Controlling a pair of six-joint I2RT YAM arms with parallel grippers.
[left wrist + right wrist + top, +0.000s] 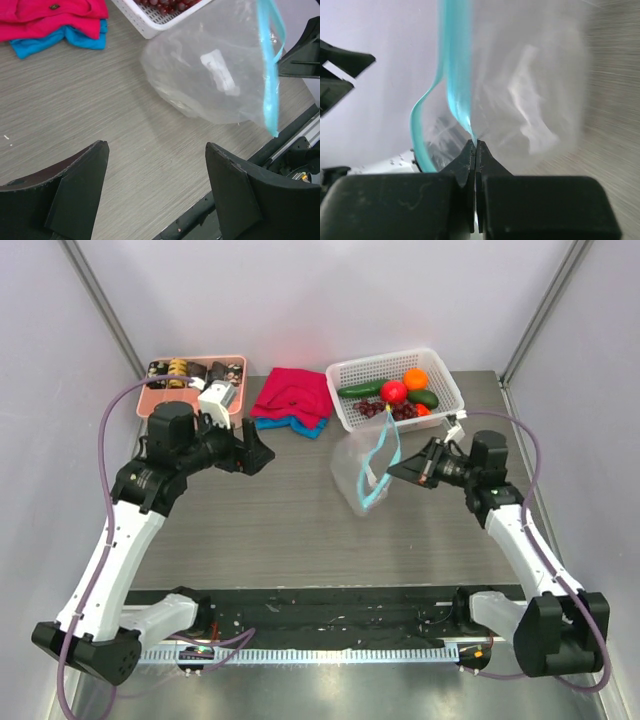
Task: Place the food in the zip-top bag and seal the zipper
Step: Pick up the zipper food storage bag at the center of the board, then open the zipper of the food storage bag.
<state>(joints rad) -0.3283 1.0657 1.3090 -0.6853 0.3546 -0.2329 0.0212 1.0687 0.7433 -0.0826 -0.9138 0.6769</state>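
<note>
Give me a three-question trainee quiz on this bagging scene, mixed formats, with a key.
1. True or false: the small toy produce sits in the white plastic mesh basket, not in the clear soft zip-top bag.
2. What does the right gripper pinch? A. the basket rim B. the bag's thin blue zipper strip C. nothing
3. Fill in: the left gripper has its jaws ___, with nothing between them.
Key: 1 true; 2 B; 3 open.

Left pincer gapes wide; right pincer is clamped tight.
</note>
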